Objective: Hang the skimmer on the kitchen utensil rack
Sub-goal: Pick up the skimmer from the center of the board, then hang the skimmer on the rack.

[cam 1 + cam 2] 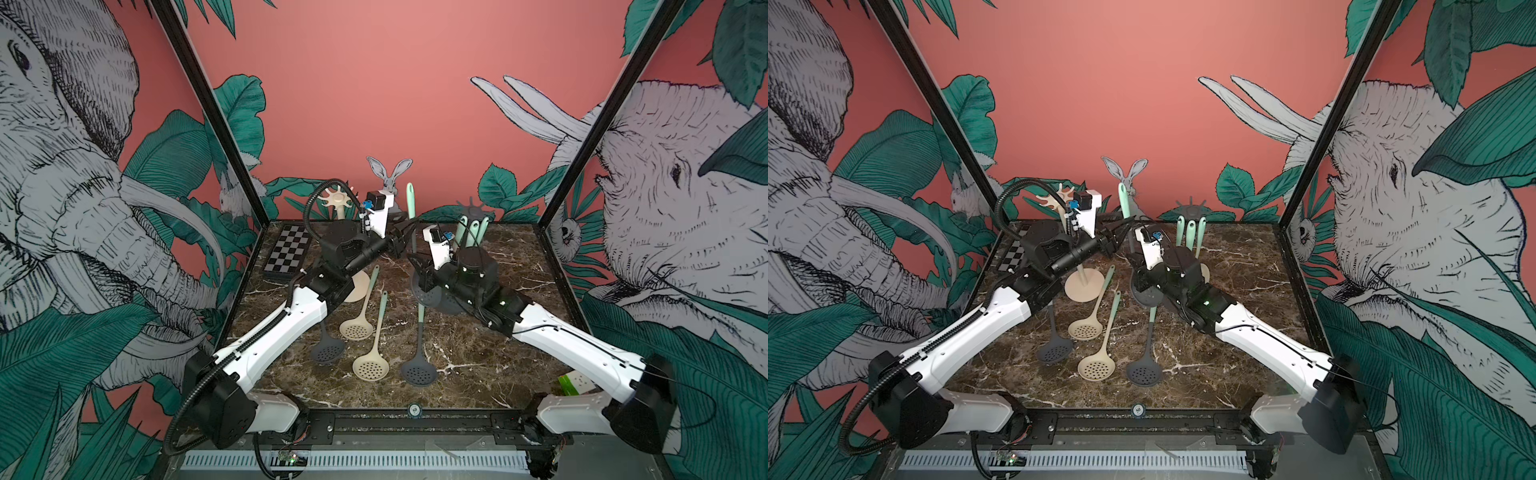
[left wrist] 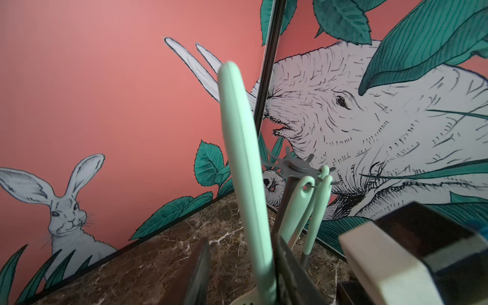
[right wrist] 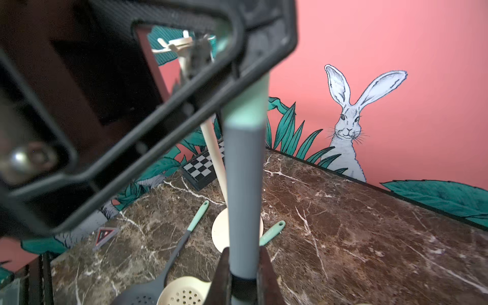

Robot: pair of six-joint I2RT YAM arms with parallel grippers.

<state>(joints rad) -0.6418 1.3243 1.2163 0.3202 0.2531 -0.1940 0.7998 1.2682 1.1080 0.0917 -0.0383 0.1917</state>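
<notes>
**While the right gripper pinches its shaft, the skimmer stands handle-up near the back edge**

Though both grippers crowd it, only one looks to be carrying the skimmer (image 1: 410, 199). It stands nearly upright over the middle of the counter (image 1: 478, 353), toward the back edge, with its dark perforated head down and its mint handle up. The right gripper (image 3: 243, 276) is closed on the grey shaft low down, a finger pressed on each side. The left gripper (image 1: 404, 236) brackets the mint handle higher up with its fingers partly spread. A gap shows on one side in the left wrist view, so it is probably not gripping, though the blur leaves that uncertain.

By its look the skimmer is light, stiff and thin, with a smooth rounded handle that could twist or slide in a two-finger pinch. The low hold on the shaft seems the sound one, since it leaves the hanging hole at the handle tip free. The grey rack (image 1: 471, 208), near the back right corner, already carries three mint handles. The beige rack (image 1: 338, 197) stands toward the back left.
</notes>
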